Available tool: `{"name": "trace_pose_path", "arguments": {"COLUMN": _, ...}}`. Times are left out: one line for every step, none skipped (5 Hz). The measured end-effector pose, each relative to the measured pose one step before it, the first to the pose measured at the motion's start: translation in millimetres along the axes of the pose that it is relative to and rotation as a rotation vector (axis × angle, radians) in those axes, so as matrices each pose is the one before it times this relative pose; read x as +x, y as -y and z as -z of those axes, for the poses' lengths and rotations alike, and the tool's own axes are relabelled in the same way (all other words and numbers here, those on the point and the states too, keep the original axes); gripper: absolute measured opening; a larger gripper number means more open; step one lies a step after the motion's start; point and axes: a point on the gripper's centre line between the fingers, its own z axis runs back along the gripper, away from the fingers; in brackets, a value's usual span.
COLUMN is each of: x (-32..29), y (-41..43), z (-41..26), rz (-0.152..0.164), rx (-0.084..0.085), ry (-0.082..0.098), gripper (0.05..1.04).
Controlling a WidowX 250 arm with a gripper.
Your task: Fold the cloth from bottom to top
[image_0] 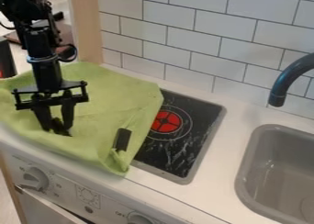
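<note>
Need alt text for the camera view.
A black robot claw comes down at the left part of a rumpled green cloth, which partly covers a black cooktop with a red burner. A small black item lies near the cloth's right edge; a gray sink and dark faucet are at right.

High slant down toward wall (208, 39) (seemingly near)

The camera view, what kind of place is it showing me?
Probably a toy kitchen: a black stovetop panel with a red burner, a grey sink basin and a dark curved faucet.
</note>
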Motion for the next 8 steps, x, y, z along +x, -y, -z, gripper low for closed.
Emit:
{"name": "trace_pose_path", "arguments": {"x": 0.05, "y": 0.32, "z": 0.29, "rz": 0.0118, "rx": -0.0052, "ry": 0.0014, "gripper": 0.172}}
{"name": "trace_pose_path", "arguments": {"x": -2.95, "y": 0.95, "z": -2.17, "rz": 0.011, "rx": -0.0292, "ry": -0.0162, "gripper": 0.072}}
{"name": "trace_pose_path", "arguments": {"x": -5.73, "y": 4.62, "z": -16.22, "rz": 0.0028, "rx": -0.0504, "ry": -0.0126, "gripper": 0.052}}
{"name": "trace_pose_path", "arguments": {"x": -0.45, "y": 6.98, "z": -12.47, "rz": -0.0303, "rx": -0.0346, "ry": -0.033, "gripper": 0.052}}
{"name": "trace_pose_path", "arguments": {"x": 10.05, "y": 11.07, "z": -18.98, "rz": -0.0544, "rx": -0.0403, "ry": 0.0174, "gripper": 0.052}}
{"name": "trace_pose_path", "arguments": {"x": 17.87, "y": 17.72, "z": -20.41, "rz": -0.0695, "rx": -0.0346, "ry": 0.0467, "gripper": 0.052}}
{"name": "trace_pose_path", "arguments": {"x": 18.79, "y": 16.72, "z": 1.68, "rz": -0.0488, "rx": -0.0163, "ry": 0.0105, "gripper": 0.052}}
{"name": "trace_pose_path", "arguments": {"x": 10.36, "y": 17.39, "z": 12.15, "rz": -0.0108, "rx": 0.0102, "ry": -0.0035, "gripper": 0.052}}
